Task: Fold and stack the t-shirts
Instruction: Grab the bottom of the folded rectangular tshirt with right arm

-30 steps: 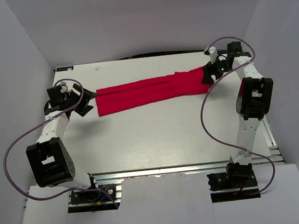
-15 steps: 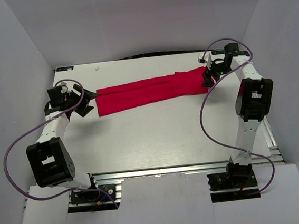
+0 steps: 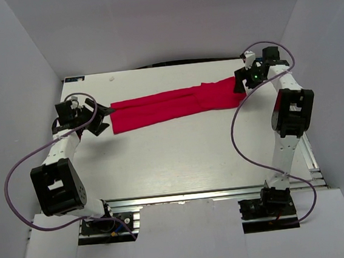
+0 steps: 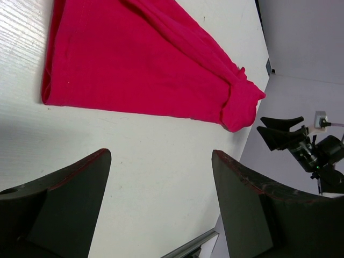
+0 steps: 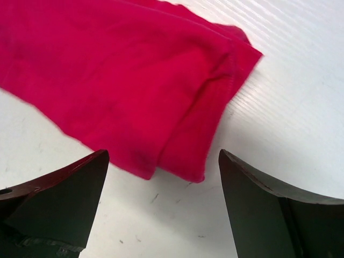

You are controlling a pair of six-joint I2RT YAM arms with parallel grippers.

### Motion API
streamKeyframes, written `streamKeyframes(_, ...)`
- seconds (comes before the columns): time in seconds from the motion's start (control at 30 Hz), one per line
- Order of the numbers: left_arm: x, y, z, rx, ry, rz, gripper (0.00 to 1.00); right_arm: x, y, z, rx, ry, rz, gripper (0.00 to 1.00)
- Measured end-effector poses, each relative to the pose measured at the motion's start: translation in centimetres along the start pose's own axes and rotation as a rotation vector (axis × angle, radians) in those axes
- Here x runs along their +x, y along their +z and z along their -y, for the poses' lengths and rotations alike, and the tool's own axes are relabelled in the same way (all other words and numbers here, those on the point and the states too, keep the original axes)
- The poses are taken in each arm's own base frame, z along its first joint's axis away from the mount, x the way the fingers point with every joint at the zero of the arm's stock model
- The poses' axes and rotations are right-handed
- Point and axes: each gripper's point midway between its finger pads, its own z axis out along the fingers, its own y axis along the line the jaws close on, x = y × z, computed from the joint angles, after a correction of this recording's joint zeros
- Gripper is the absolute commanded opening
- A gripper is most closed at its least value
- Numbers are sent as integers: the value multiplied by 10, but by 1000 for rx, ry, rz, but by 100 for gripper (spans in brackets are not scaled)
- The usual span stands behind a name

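The bright red cloth t-shirt (image 3: 173, 104) lies strip-folded near the bench's (image 3: 181, 158) far edge. The left gripper (image 3: 104, 119) and right gripper (image 3: 239, 85) gape empty. The crosswise fold likely needs both ends pinched.

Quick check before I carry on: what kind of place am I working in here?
Most likely a lab test cell, not a home or laundry: a white table boxed in by plain grey panels, arm bases bolted to an aluminium rail, and one red t-shirt as the only prop.
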Motion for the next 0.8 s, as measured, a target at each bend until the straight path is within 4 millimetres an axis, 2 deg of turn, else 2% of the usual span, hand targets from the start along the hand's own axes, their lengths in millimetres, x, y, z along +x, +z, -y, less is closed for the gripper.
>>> streamKeyframes(0.27, 0, -2, 3, 9, -6, 3, 87, 25, 36, 30, 72, 139, -70, 89)
streamKeyframes(0.33, 0, -2, 4, 11, -8, 5, 87, 33, 44, 32, 70, 161, -86, 89)
streamKeyframes(0.47, -1, -2, 4, 14, -9, 6, 87, 26, 44, 33, 69, 178, -65, 88)
streamKeyframes(0.8, -1, -2, 6, 18, -22, 6, 87, 24, 52, 30, 46, 243, -46, 82)
